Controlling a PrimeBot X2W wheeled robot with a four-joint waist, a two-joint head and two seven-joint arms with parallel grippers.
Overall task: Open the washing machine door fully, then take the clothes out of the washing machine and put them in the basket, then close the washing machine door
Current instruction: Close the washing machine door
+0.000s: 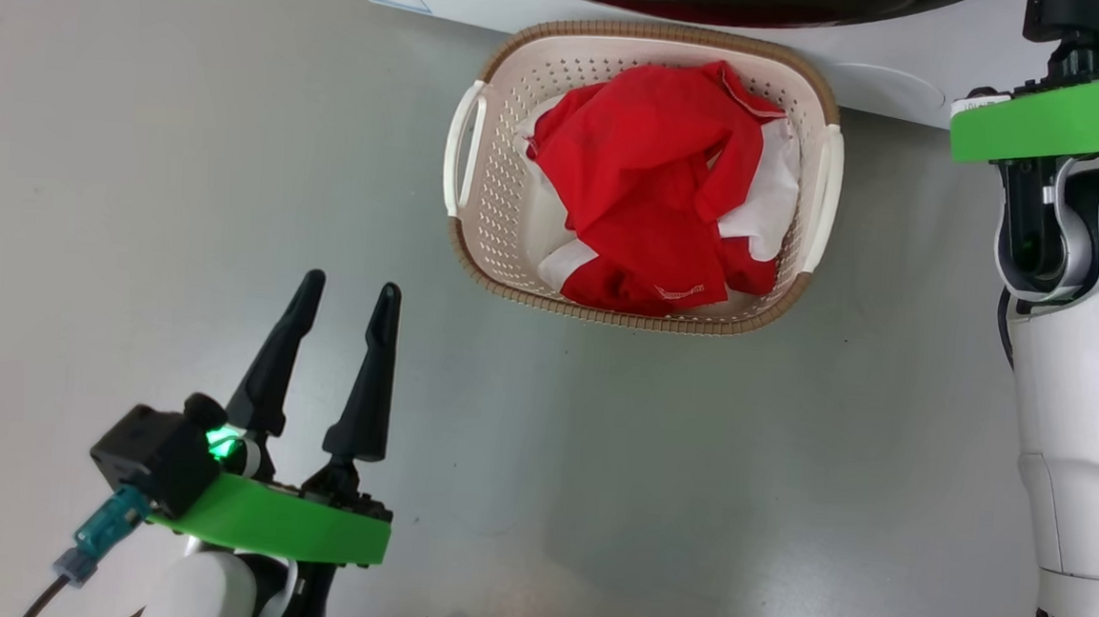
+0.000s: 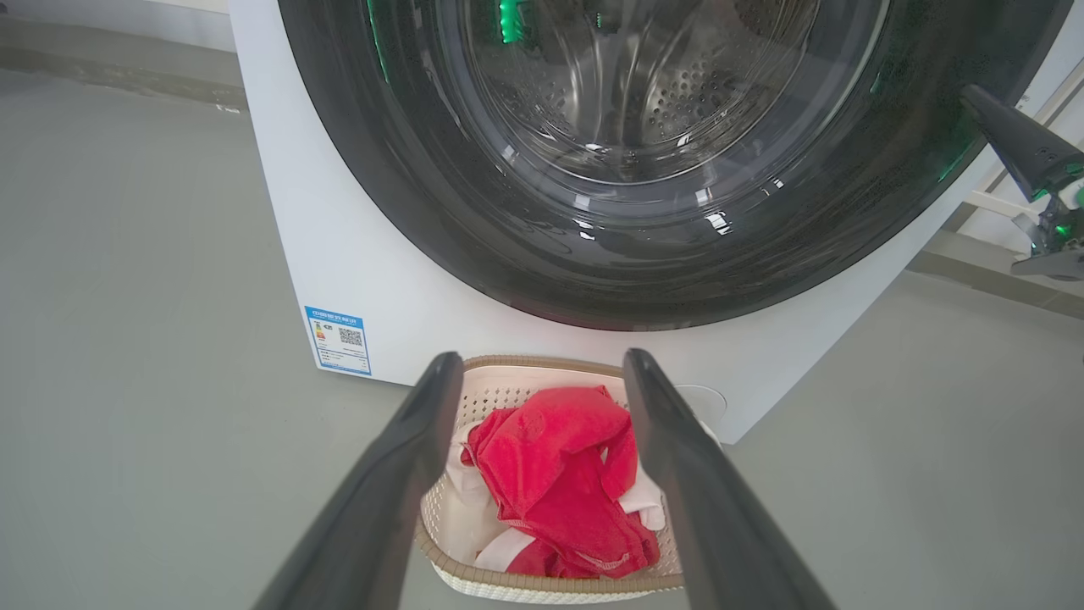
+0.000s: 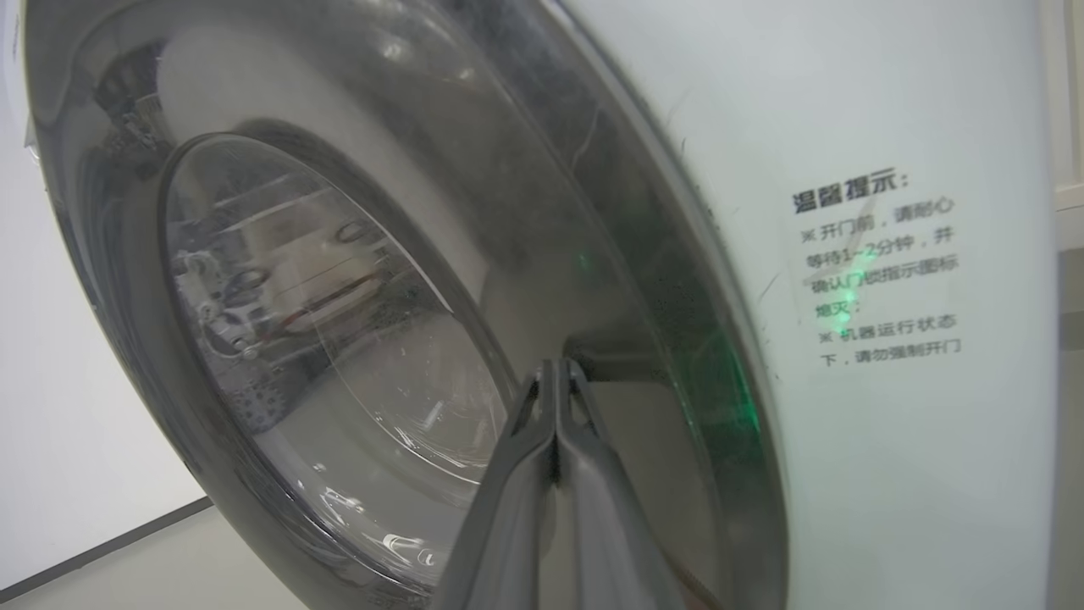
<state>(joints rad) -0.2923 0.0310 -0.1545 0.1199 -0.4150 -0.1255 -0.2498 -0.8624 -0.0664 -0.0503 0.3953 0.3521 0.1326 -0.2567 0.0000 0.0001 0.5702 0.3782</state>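
At seven o'clock in the head view, the left gripper (image 1: 348,294) hangs over bare grey floor (image 1: 690,508). Its two dark fingers are spread wide apart with nothing between them. From those tips the basket (image 1: 500,153) lies toward two o'clock, well apart from them. It stands on the floor with its far rim just beside the foot of the washing machine (image 1: 530,7).

The left wrist view looks between the parted fingers of the left gripper (image 2: 542,363) into the basket (image 2: 508,585). The clothes (image 2: 550,474) lie there in a crumpled red heap with white panels. From the head view the clothes (image 1: 643,190) fill most of the basket's inside, and a strip of white trim shows at seven o'clock of the heap.

In the right wrist view the right gripper (image 3: 555,366) has its fingers pressed together, empty. The tips are at the glossy black rim of the washing machine door (image 3: 339,339), near a small recess. Whether they touch it is unclear.

The washing machine door (image 2: 423,220) appears shut against the white front, and the steel drum shows through the glass. A blue-edged label (image 2: 338,340) sits at seven o'clock of the door, on the cabinet's lower corner. A printed notice (image 3: 876,267) is at three o'clock of the door in the right wrist view.
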